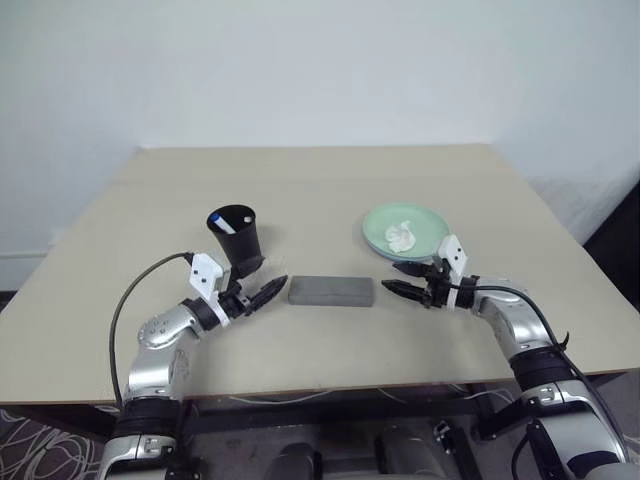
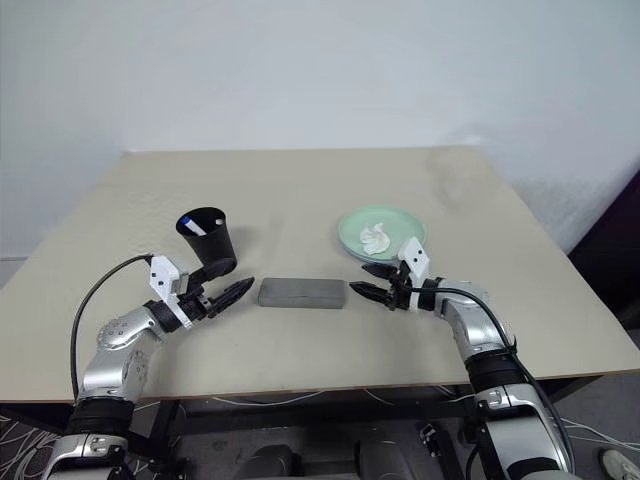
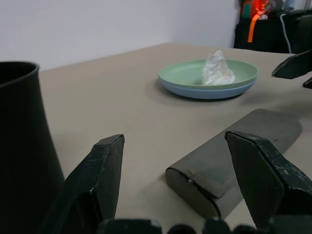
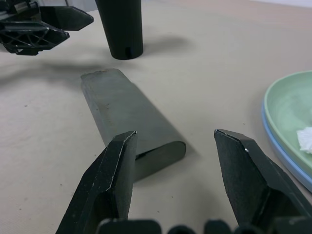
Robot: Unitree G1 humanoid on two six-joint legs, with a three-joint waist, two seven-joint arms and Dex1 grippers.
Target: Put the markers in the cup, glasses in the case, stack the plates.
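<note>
Looking from my end, nearest to me on the bench are the two end effectors, facing each other across the case. My left end effector has its fingers spread wide and holds nothing, its tips just off the case's left end. My right end effector is also parted and empty, near the right end. Between them the grey case lies flat and closed, its long axis running left to right across my view, one short end pointing at each end effector. Just behind the left one stands the black cup, upright, with a blue-capped marker leaning inside it, cap up near the rim. Farther back on the right sit the plates, mint green stacked on light blue, with a crumpled white tissue on top
</note>
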